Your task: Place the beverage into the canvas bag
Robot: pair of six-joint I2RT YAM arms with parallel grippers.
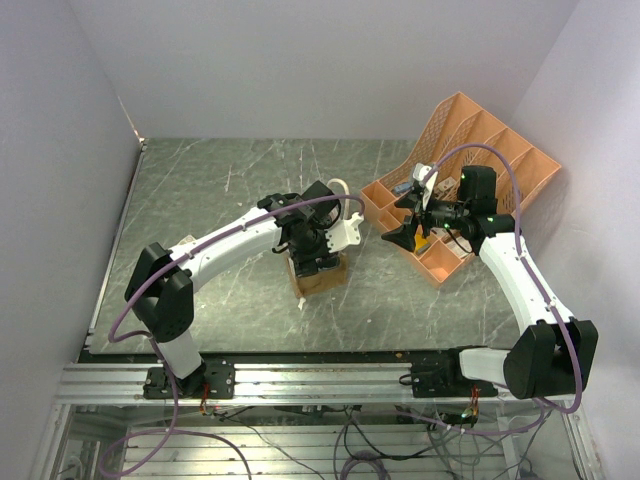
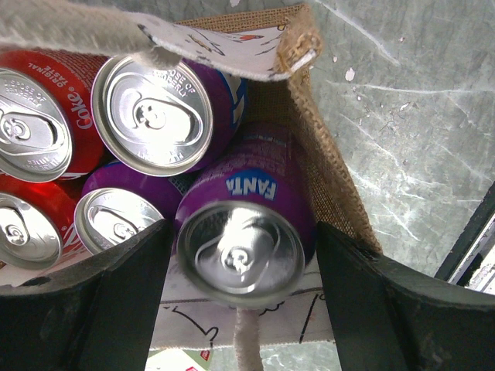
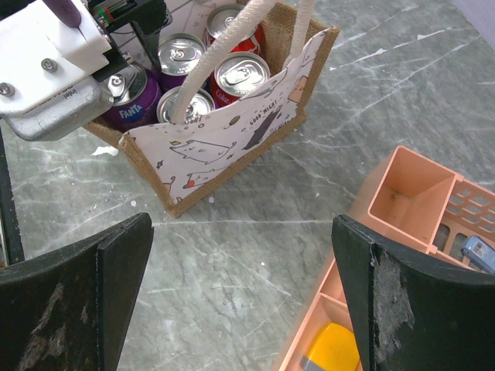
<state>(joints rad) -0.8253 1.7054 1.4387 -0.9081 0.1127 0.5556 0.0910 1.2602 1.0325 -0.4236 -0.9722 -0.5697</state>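
The tan canvas bag (image 1: 322, 277) stands at the table's middle with cream handles (image 3: 224, 46) and a white printed side (image 3: 232, 131). It holds several cans, red Coke (image 2: 31, 131) and purple ones (image 2: 155, 116). My left gripper (image 1: 315, 250) hangs right over the bag. Its jaws (image 2: 244, 232) stand open on either side of a purple Fanta can (image 2: 241, 251), with a narrow gap on each side. That can sits upright in the bag's near corner, against the burlap wall (image 2: 325, 154). My right gripper (image 1: 408, 225) is open and empty (image 3: 240, 247) above the orange desk organizer right of the bag.
An orange plastic desk organizer (image 1: 470, 170) lies at the back right, close to my right gripper. Its compartments (image 3: 410, 193) hold a yellow item (image 3: 332, 348) and a blue one. The left wrist's white housing (image 3: 54, 69) overhangs the bag.
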